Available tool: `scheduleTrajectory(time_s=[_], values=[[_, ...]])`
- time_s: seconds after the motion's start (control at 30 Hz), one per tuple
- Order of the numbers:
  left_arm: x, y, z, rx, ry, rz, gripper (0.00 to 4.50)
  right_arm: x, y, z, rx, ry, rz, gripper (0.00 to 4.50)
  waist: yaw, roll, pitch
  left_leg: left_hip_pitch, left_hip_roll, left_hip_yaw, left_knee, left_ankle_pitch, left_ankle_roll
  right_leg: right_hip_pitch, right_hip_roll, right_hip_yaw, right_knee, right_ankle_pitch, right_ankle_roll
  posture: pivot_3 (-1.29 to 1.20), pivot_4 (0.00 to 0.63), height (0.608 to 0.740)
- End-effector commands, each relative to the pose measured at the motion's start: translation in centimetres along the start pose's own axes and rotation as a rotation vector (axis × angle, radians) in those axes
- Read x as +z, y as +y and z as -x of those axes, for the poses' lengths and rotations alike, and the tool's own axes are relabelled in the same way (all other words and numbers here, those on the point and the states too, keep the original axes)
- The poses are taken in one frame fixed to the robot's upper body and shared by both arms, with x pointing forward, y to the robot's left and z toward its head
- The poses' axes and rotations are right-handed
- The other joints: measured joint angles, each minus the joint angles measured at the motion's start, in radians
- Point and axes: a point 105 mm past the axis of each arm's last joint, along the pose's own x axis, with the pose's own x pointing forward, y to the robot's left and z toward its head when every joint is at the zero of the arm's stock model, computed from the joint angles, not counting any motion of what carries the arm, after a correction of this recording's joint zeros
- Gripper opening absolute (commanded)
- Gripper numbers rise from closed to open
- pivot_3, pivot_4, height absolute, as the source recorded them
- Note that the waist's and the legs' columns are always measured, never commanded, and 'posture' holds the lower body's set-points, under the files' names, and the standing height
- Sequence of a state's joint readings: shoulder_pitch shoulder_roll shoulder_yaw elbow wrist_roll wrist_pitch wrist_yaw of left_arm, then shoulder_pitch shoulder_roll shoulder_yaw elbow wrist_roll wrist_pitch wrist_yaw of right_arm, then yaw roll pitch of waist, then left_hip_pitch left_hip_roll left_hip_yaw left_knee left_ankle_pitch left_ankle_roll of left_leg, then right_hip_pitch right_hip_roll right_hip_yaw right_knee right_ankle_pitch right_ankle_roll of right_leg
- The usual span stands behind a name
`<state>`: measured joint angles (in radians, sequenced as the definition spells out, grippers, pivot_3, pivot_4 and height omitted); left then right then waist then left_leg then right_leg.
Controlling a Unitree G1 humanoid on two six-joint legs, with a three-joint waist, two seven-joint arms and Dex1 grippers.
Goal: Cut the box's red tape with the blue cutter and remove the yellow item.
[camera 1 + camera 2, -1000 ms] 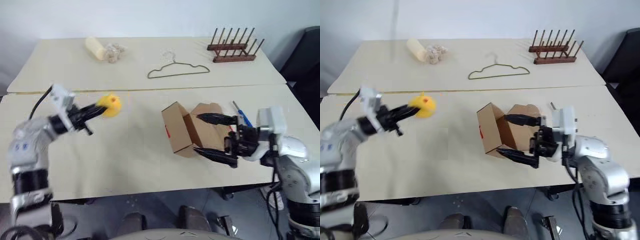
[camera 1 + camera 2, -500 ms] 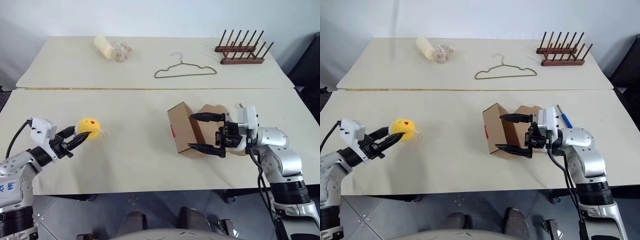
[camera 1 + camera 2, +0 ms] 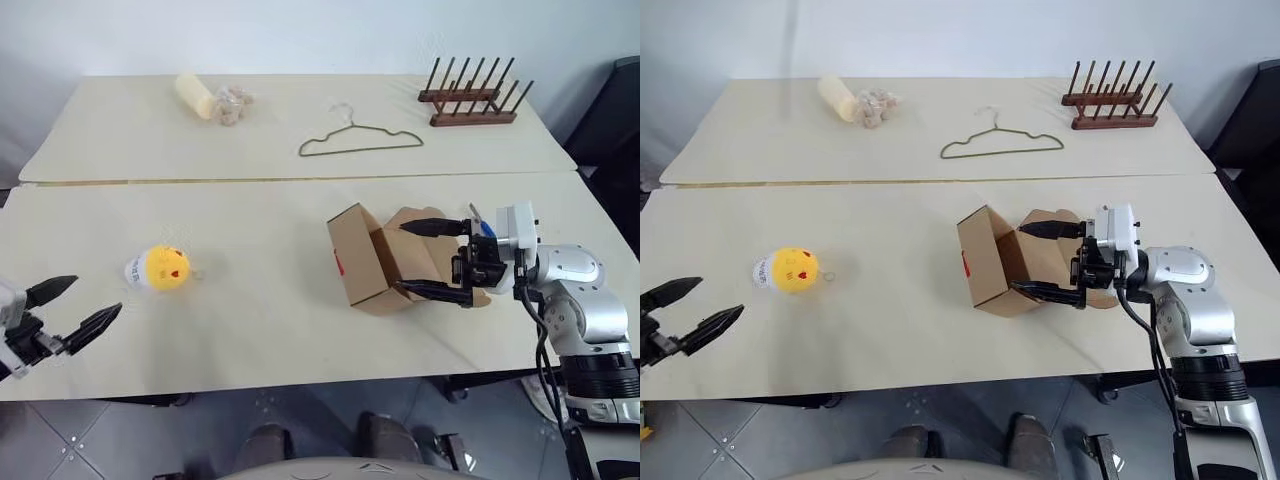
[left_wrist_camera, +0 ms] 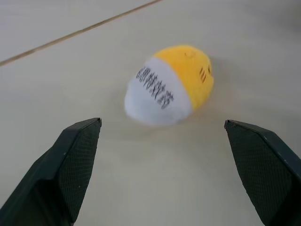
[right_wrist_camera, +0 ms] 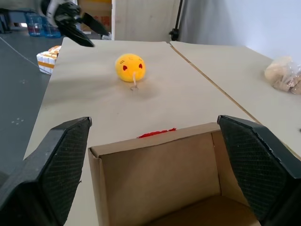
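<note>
The yellow item (image 3: 160, 268), a round ball with a white part and red marks, lies alone on the near table's left side. My left gripper (image 3: 97, 295) hangs open just short of it, nothing between its fingers (image 4: 75, 160). The box (image 3: 365, 260) lies on its side with its flaps open to the right and the red tape (image 3: 338, 266) on its left face. My right gripper (image 3: 403, 258) is open, one finger above and one below the box's open end, holding nothing. The blue cutter (image 3: 478, 220) peeks out behind my right wrist.
On the far table lie a wire hanger (image 3: 360, 140), a wooden peg rack (image 3: 475, 100), a pale roll (image 3: 195, 95) and a crumpled clump (image 3: 232, 100). A seam (image 3: 200, 182) separates the two tables. The left gripper sits at the near table's front edge.
The left gripper opened and let go of the yellow item, which now rests on the table, then drew back toward the front-left edge. The right gripper barely moved; the camera shifted.
</note>
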<state>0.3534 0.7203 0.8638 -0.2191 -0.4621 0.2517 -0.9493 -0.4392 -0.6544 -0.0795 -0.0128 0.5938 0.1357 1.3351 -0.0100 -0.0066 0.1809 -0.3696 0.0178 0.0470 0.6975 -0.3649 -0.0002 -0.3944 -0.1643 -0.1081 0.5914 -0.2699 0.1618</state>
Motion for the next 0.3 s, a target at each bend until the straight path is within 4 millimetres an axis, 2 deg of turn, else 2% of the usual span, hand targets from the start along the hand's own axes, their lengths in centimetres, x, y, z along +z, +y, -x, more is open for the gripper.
scheduleTrajectory(time_s=[0.03,0.1,0.2,0.3], values=[[1.2,-1.1,2.4,-0.001,-0.034,-0.067,4.47,1.0,0.7,0.7,0.015,-0.003,0.035,4.5,0.007,0.0,0.0,0.0,0.0,0.0,0.0,0.0,0.0,0.0,0.0,0.0,0.0,0.0,0.0,0.0,0.15,0.74],[0.5,-1.8,3.0,-0.008,-0.003,-0.053,4.47,0.5,1.3,0.9,0.028,0.012,0.027,4.5,0.008,0.0,0.0,0.0,0.0,0.0,0.0,-0.001,0.0,0.0,0.0,0.0,-0.001,0.0,0.0,0.0,0.15,0.74],[0.2,-1.6,2.7,0.038,-0.019,-0.033,4.47,-0.5,1.9,1.3,0.054,0.052,0.045,4.5,0.012,0.0,0.0,0.0,0.0,0.001,0.001,-0.002,0.001,0.0,0.0,0.0,0.0,0.0,0.0,0.0,0.15,0.74],[0.2,-1.6,2.5,0.054,-0.05,-0.009,4.47,-0.6,1.8,1.5,0.041,0.052,0.047,4.5,0.011,0.0,0.0,0.001,0.0,0.0,0.002,-0.002,0.001,0.001,0.0,0.0,0.0,0.0,0.0,0.0,0.15,0.74]])
